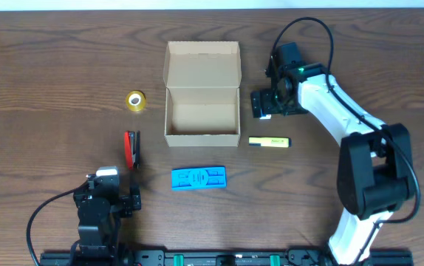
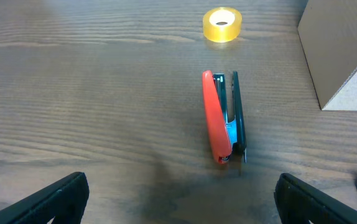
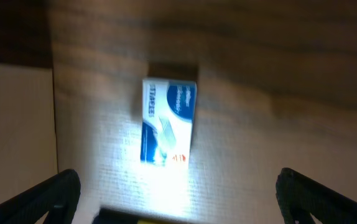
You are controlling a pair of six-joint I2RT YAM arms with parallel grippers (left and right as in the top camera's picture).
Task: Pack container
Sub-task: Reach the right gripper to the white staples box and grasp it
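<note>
The container (image 1: 202, 103) is a tan cardboard box, open, with its flap lid folded back and its inside bare. Its wall shows in the right wrist view (image 3: 17, 137) and its corner in the left wrist view (image 2: 343, 56). My right gripper (image 1: 267, 102) hovers open just right of the container, over a small blue-and-white staples box (image 3: 168, 121) lying on the table; the open fingers (image 3: 178, 199) hold nothing. My left gripper (image 1: 112, 193) is open and empty near the front left edge, just in front of a red stapler (image 2: 223, 116).
A yellow tape roll (image 1: 136, 101) lies left of the container. The red stapler (image 1: 131, 149) lies at its front left. A flat blue item (image 1: 198, 178) lies in front of the container. A yellow highlighter (image 1: 269, 142) lies at its front right.
</note>
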